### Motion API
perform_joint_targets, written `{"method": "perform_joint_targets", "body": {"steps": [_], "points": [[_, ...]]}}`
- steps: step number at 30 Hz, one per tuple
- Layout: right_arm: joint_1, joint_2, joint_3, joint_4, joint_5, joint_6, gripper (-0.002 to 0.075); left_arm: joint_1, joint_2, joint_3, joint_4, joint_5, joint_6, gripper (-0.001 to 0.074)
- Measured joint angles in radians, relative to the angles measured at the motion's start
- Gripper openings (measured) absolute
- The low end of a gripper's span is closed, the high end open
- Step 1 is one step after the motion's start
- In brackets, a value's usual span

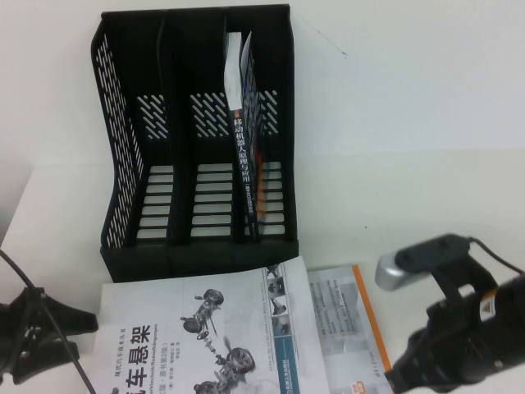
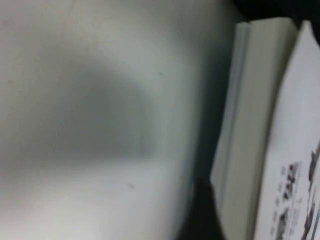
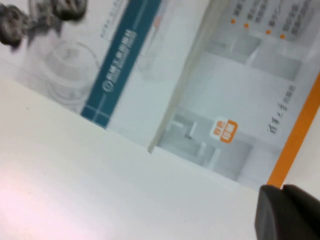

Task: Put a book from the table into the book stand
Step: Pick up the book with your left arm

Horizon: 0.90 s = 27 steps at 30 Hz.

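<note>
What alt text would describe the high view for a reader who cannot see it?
A large white book with car-part pictures lies flat on a white table, on top of an orange-edged book, before a black book stand holding one upright book in its right compartment. The left gripper and right gripper wait at the near corners.

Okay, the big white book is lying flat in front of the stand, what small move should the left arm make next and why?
Probably ease the left tool in toward the book and onto its near edge. The book lies flat on the table, ungripped, and the tool sits just beside its left edge. The right tool hovers over the orange-bordered book. The book stand has two free compartments.
</note>
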Motion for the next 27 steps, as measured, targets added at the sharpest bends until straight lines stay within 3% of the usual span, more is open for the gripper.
{"method": "perform_joint_targets", "body": {"steps": [4, 20, 27], "points": [[0.000, 0.000, 0.044, 0.006, -0.044, 0.001, 0.0002, 0.000, 0.072, 0.000, -0.071, 0.012, 0.074, 0.0526], [0.000, 0.000, 0.057, 0.050, -0.123, -0.009, 0.0002, -0.003, 0.217, -0.002, -0.193, 0.125, 0.140, 0.0512], [0.000, 0.000, 0.057, 0.076, -0.135, -0.021, 0.0002, -0.105, 0.217, -0.009, -0.195, 0.084, 0.140, 0.0510]]}}
